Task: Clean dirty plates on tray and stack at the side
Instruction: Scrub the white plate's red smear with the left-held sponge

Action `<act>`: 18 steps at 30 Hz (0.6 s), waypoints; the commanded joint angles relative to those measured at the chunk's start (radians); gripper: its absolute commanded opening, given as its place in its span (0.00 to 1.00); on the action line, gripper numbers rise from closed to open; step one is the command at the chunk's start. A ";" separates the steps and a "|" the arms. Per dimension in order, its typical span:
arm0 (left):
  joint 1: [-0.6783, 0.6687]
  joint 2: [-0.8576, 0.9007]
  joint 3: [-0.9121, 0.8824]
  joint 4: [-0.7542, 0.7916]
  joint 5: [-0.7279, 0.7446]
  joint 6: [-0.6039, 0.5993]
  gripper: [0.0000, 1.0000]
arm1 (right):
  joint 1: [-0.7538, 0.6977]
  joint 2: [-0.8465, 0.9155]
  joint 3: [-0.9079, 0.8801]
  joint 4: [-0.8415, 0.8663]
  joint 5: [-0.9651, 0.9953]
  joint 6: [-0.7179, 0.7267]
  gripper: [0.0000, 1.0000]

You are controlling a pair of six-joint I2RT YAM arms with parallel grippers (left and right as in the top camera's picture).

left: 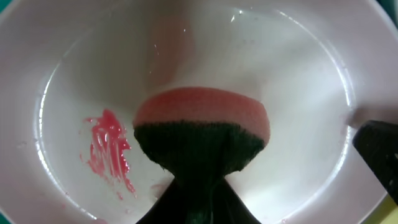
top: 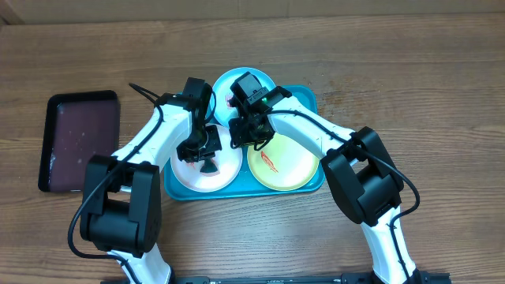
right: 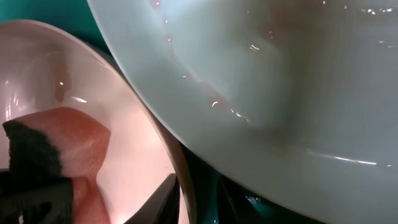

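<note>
Left arm and right arm: I see white shells, bulky black joints. Left gripper, right gripper and cables are black.

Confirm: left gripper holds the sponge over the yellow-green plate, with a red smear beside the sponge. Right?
Wrong plate. The left gripper holds the sponge over the white plate, with a red smear beside the sponge. The left wrist view shows it, and the overhead view agrees.
</note>
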 commanded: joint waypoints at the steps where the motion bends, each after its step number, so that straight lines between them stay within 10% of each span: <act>1: 0.002 -0.006 -0.048 0.030 -0.020 -0.019 0.15 | 0.008 0.013 0.012 0.003 0.011 -0.006 0.22; 18: 0.038 -0.006 -0.090 -0.007 -0.432 -0.013 0.04 | 0.005 0.013 0.012 0.003 0.011 -0.006 0.22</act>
